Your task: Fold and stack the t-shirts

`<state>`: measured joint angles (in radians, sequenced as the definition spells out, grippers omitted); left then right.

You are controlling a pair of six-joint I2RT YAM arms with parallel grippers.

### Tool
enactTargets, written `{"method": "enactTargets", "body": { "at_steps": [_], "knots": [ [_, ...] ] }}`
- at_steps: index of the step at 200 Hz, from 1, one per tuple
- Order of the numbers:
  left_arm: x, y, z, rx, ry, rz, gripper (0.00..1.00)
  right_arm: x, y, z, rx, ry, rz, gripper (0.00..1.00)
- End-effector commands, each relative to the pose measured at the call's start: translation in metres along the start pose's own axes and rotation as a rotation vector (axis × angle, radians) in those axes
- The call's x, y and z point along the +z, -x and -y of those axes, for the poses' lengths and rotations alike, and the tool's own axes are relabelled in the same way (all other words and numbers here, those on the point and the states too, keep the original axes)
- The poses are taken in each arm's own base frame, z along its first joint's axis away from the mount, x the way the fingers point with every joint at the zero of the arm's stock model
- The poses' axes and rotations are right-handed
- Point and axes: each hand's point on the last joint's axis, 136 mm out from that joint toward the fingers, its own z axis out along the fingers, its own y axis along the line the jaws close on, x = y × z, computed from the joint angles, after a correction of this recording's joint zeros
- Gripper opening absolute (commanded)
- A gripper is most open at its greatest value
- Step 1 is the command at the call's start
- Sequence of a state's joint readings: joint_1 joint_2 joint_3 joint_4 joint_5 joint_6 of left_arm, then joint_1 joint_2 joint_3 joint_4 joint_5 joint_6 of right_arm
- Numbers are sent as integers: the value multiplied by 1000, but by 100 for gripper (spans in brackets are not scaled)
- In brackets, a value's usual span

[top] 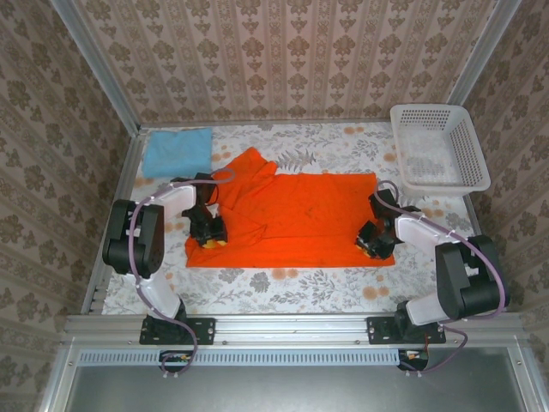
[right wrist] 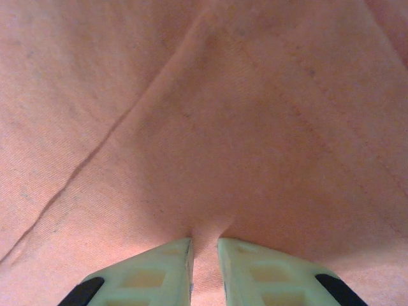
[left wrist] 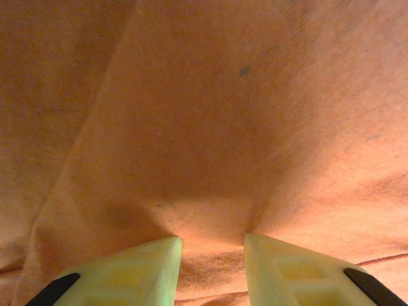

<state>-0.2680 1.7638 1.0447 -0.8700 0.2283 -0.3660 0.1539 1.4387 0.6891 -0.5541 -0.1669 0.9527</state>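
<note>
Both grippers are down on the orange shirt (top: pixel 292 219), which lies spread flat on the surface (top: pixel 283 287) between them. The left gripper (top: pixel 208 233) is at its near left corner and the right gripper (top: pixel 375 243) at its near right corner. The blue shirt (top: pixel 177 152) lies folded well beyond the left gripper, apart from the orange one.

In the left wrist view, the left gripper (left wrist: pixel 212 245) stands partly closed on a puckered fold of the shirt (left wrist: pixel 242 127), with creases fanning out from its tips. In the right wrist view, the right gripper (right wrist: pixel 204 245) is nearly closed, with a thin ridge of cloth (right wrist: pixel 242 127) pinched between its tips.

The main risk is an uneven hold. The left pinch looks looser, so a lift could let that corner slip while the right side rises, dragging the shirt askew. Either gripper may also have caught only the top layer, so the fold would open into two sheets. The bunched sleeve beyond the left gripper could tuck under and leave a lump. A long sweep on the right could brush the basket (top: pixel 477 163) beyond that gripper.

How many layers each pinch holds cannot be told. The wrist views are taken up with cloth, so hem and corner edges are not visible there. From above, the fingertips can be seen, but not the layers between them.
</note>
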Motion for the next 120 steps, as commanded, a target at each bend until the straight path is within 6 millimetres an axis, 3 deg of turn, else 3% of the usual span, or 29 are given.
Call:
{"method": "enactTargets", "body": {
  "at_steps": [1,40,67,97,120],
  "knots": [
    [16,-20,-24,-31,110,-64,34,2,-18,43,97,-162,-53,22],
    [17,-41,-34,-53,145,-107,35,2,-42,71,169,-228,-112,22],
    [11,-53,-33,-74,143,-116,36,-2,-53,79,196,-209,-116,23],
    [3,-63,-30,-78,157,-143,37,-4,-60,79,214,-188,-136,29],
    [-11,-62,-29,-77,166,-132,39,-14,-57,68,208,-139,-111,34]
  ]
}}
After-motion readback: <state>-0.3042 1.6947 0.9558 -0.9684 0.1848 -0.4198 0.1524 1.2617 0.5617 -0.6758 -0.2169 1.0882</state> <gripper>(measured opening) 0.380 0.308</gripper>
